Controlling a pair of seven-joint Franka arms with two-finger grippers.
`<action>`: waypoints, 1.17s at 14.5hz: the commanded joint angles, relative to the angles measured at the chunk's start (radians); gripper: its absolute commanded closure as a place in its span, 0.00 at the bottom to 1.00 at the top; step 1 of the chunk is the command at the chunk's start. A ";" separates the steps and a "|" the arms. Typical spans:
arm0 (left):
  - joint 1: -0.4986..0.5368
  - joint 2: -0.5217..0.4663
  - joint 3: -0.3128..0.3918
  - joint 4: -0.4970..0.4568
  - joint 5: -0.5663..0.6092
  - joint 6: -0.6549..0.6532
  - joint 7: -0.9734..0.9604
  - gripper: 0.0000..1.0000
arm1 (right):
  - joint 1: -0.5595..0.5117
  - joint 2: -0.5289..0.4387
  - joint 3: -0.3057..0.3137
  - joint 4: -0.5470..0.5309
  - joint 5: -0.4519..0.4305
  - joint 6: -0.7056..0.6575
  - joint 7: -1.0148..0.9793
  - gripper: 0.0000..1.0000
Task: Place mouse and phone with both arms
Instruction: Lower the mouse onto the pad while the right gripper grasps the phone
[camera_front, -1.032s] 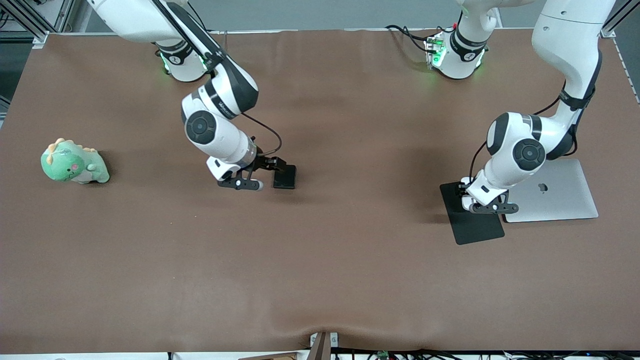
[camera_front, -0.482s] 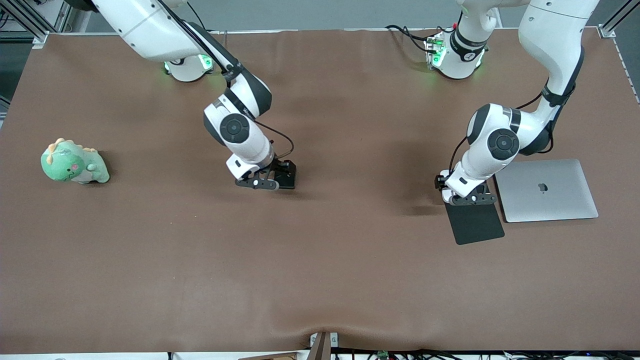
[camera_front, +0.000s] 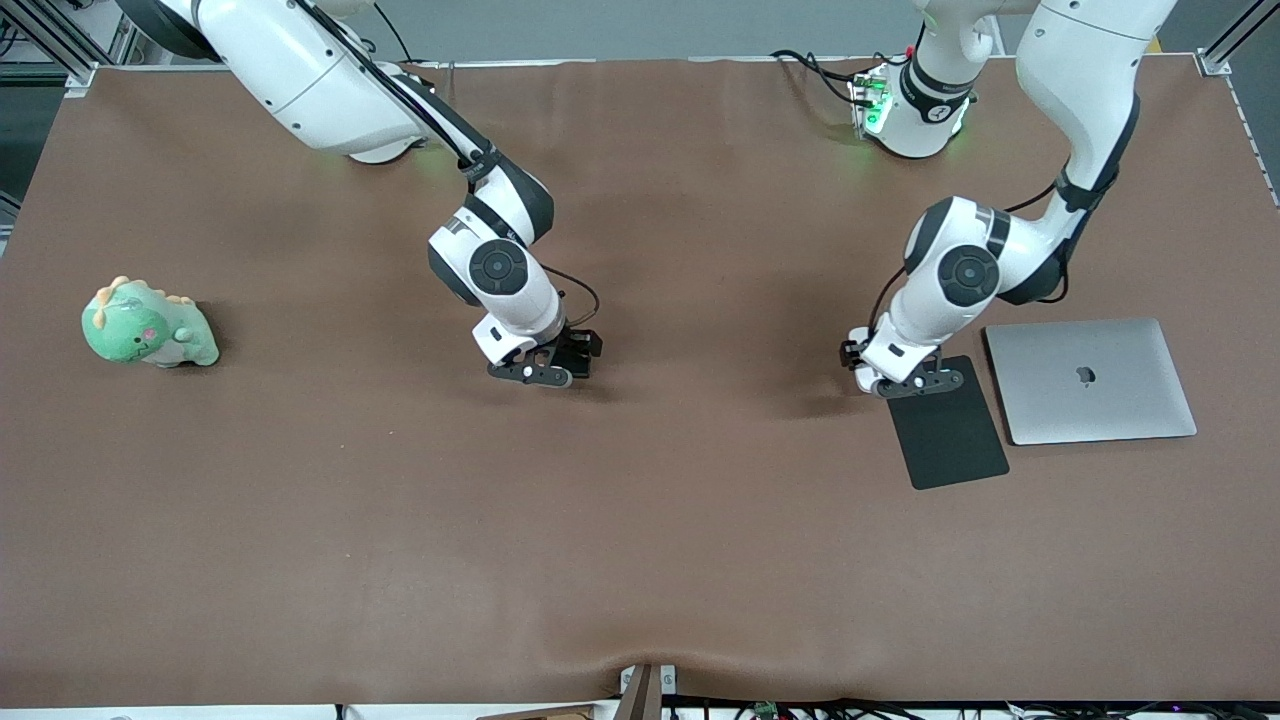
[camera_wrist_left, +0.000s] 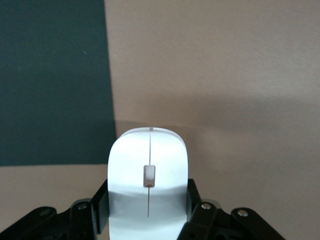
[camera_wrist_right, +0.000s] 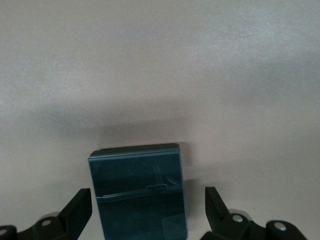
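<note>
You've got the left hand pinching the mouse just off the mouse pad edge, while the right hand sits spread around the phone lying lengthwise between its fingers mid-bench.

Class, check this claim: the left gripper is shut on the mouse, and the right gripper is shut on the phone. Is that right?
Not quite. The left gripper is shut on the mouse, but the right wrist view shows the right gripper open: its fingers stand apart from the phone, which lies between them with gaps on both sides.
</note>
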 joint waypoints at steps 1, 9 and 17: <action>0.006 -0.029 -0.024 -0.033 0.022 0.021 -0.075 1.00 | 0.014 0.044 0.006 0.043 -0.094 -0.005 0.094 0.00; -0.039 -0.018 -0.020 -0.023 0.104 0.024 -0.158 1.00 | 0.002 0.052 0.031 0.061 -0.127 -0.039 0.103 0.84; 0.184 0.039 -0.023 0.050 0.358 0.026 0.013 1.00 | -0.128 0.021 0.130 0.132 -0.096 -0.232 0.148 1.00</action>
